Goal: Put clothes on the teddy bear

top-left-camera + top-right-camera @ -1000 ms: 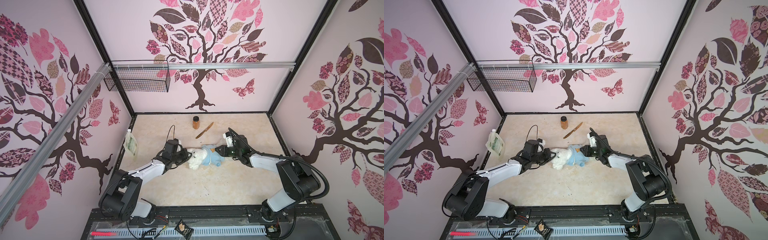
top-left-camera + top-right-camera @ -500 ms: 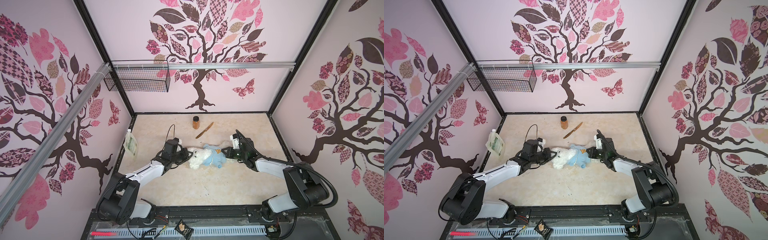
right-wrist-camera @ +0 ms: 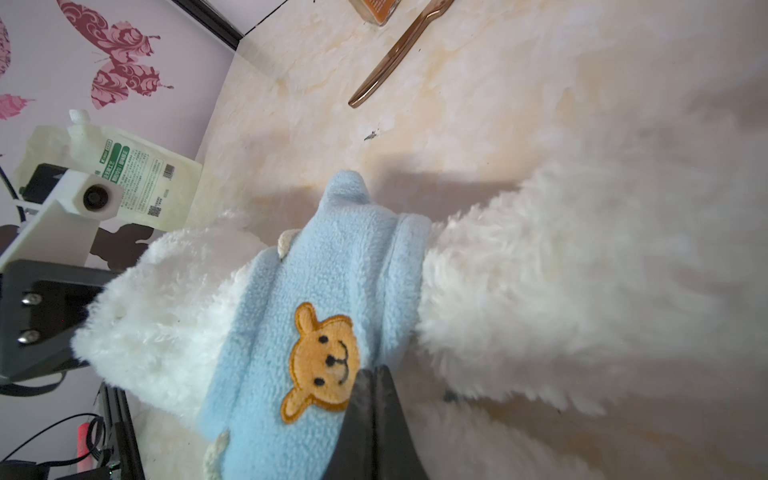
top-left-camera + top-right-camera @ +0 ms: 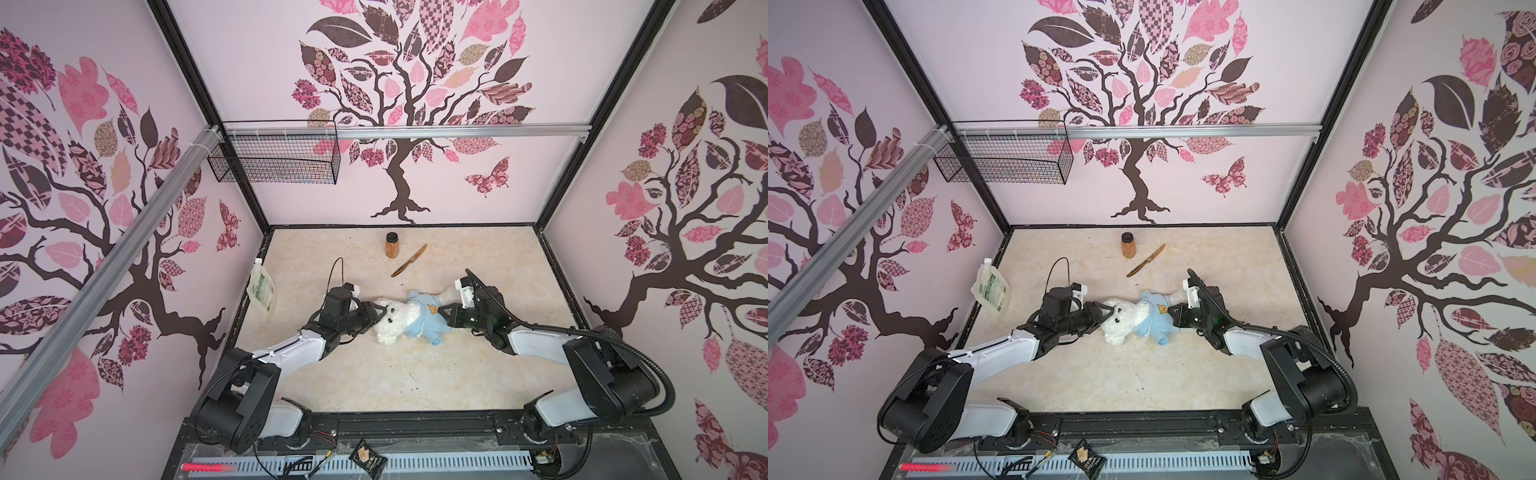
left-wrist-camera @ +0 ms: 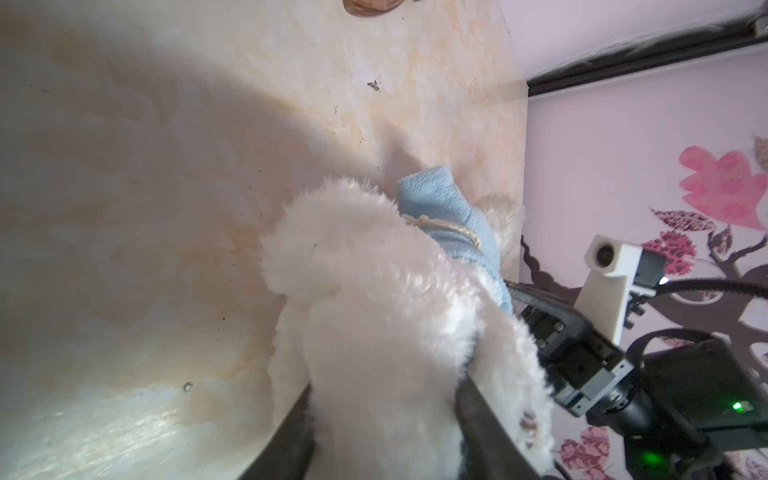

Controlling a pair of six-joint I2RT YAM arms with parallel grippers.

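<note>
- Your open table (image 4: 374,374) is in front of the teddy bear (image 4: 392,326); jar (image 4: 392,246) and knife (image 4: 409,260) behind it, pouch (image 4: 262,287) at the left wall.
- Both your arms reach low: left gripper (image 4: 376,316) spread, straddling the head; right gripper (image 4: 445,311) pinching the hem of the light blue shirt (image 4: 424,324).
- Bear lies mid-table, fluffy white, shirt over its trunk.

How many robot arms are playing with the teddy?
2: left pincer at the head of the teddy bear; right pincer pinching its blue shirt. None seems hidden.

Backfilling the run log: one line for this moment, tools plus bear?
left tool: open, astride head of teddy bear | right tool: shut on light blue shirt hem | bear: lying down, shirt over torso
</note>
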